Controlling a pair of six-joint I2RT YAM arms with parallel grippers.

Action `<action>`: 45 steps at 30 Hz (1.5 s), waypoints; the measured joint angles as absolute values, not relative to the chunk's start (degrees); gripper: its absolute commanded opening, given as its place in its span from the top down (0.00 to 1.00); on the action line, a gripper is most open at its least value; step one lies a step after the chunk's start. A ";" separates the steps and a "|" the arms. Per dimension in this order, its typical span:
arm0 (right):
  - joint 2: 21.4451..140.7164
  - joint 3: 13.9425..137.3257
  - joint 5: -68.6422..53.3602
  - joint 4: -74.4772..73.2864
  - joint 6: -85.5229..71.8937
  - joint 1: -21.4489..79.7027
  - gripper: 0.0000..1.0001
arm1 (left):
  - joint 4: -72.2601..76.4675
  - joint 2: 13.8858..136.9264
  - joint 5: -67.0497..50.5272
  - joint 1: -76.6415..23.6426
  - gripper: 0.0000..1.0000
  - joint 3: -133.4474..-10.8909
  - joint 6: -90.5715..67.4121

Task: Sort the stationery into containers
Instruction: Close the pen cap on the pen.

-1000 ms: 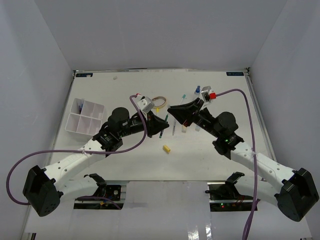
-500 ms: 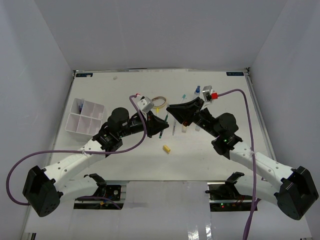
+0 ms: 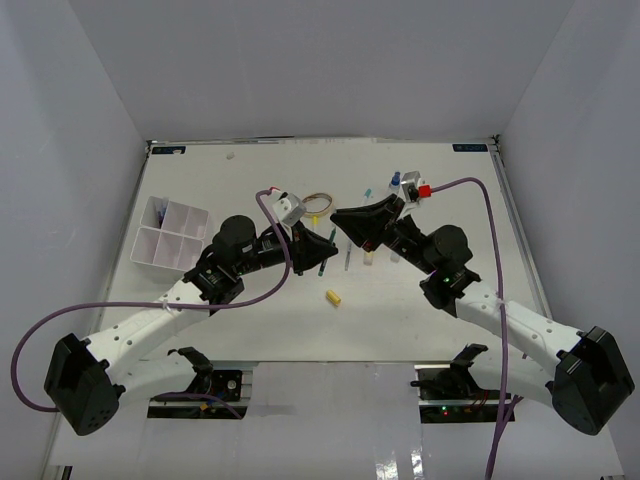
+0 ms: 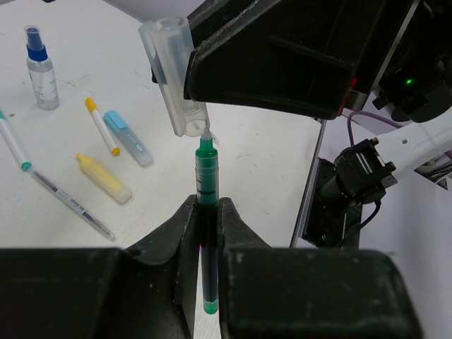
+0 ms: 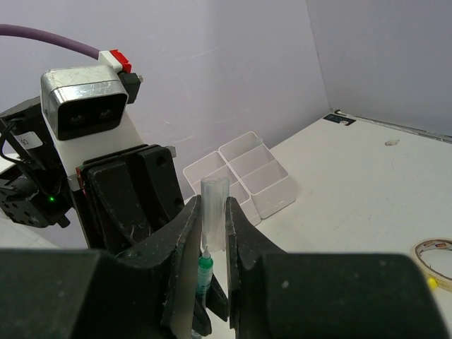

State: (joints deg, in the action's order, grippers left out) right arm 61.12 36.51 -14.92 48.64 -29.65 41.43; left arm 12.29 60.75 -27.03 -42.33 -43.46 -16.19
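Observation:
My left gripper [image 4: 206, 205] is shut on a green pen [image 4: 205, 169], its bare tip pointing up at a clear pen cap [image 4: 175, 78]. My right gripper [image 5: 212, 205] is shut on that clear cap [image 5: 214, 205], holding it just above the pen's tip [image 5: 205, 268]; the tip touches the cap's mouth. In the top view the two grippers, left [image 3: 322, 250] and right [image 3: 340, 218], meet over the table's middle. The white divided tray [image 3: 170, 233] stands at the left; it also shows in the right wrist view [image 5: 247, 169].
On the table lie a spray bottle [image 4: 41, 67], a yellow-capped pen [image 4: 102, 126], a blue highlighter [image 4: 128, 138], a yellow marker [image 4: 103, 179], a clear pen [image 4: 70, 203], a tape ring [image 3: 319, 203] and a yellow marker cap [image 3: 333, 297].
My right gripper with the clear cap has shifted slightly left and away, closer to the left gripper's pen. The left arm has barely moved.

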 measured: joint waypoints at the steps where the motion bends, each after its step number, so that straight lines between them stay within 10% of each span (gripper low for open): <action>1: 61.19 36.51 -14.92 48.64 -29.65 41.45 0.92 | 12.29 60.69 -27.03 -42.33 1.00 -43.46 -16.21; 45: 60.69 33.85 -13.96 55.86 -31.00 42.02 0.92 | 21.41 61.47 -26.87 -42.22 1.00 -41.95 -23.66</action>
